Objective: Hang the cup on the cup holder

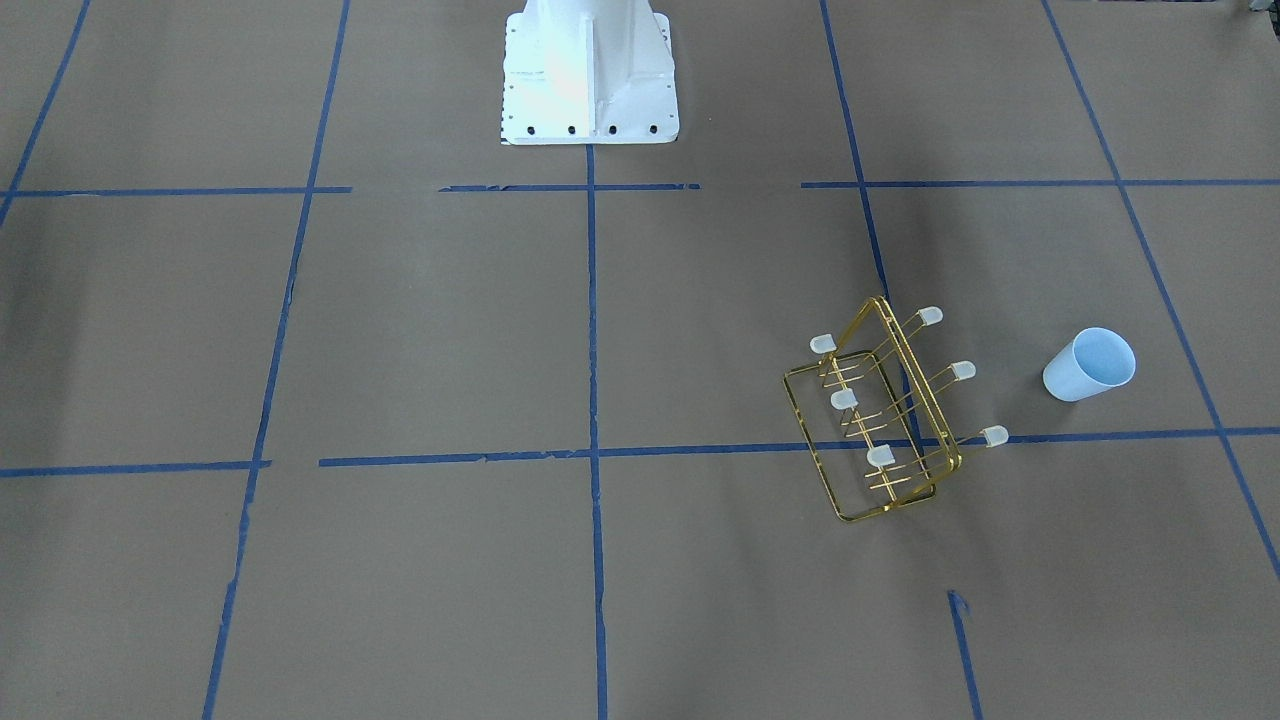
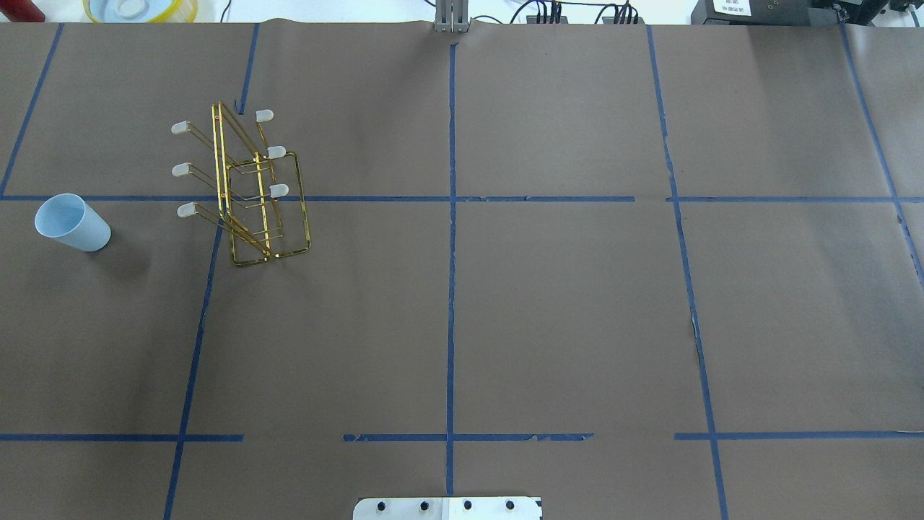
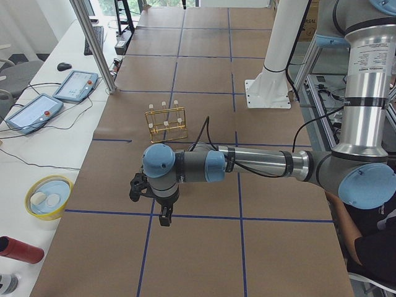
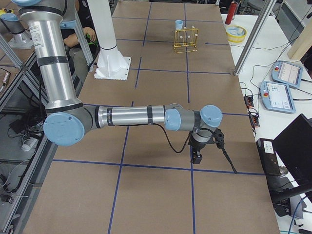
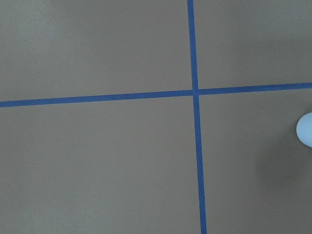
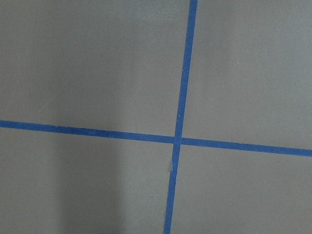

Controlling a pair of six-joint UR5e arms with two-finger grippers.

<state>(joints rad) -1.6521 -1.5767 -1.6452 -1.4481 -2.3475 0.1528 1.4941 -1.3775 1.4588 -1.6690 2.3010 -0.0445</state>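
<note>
The pale blue cup [image 1: 1090, 365] stands upright, mouth up, on the brown table, also in the overhead view [image 2: 72, 222] and far off in the exterior right view [image 4: 179, 23]. Its edge shows at the right of the left wrist view [image 5: 306, 129]. The gold wire cup holder [image 1: 880, 420] stands beside it, apart, with all prongs bare [image 2: 245, 188] [image 3: 166, 124] [image 4: 186, 40]. My left gripper [image 3: 164, 216] hangs over the table short of the holder; my right gripper [image 4: 196, 156] hangs over the table's other end. I cannot tell whether either is open or shut.
The white robot base [image 1: 590, 75] stands at the table's robot side. A yellow-rimmed dish [image 3: 48, 197] and a red can [image 3: 18, 249] lie off the paper beyond the far edge. Teach pendants [image 4: 280, 95] and a metal post [image 3: 93, 43] are there too.
</note>
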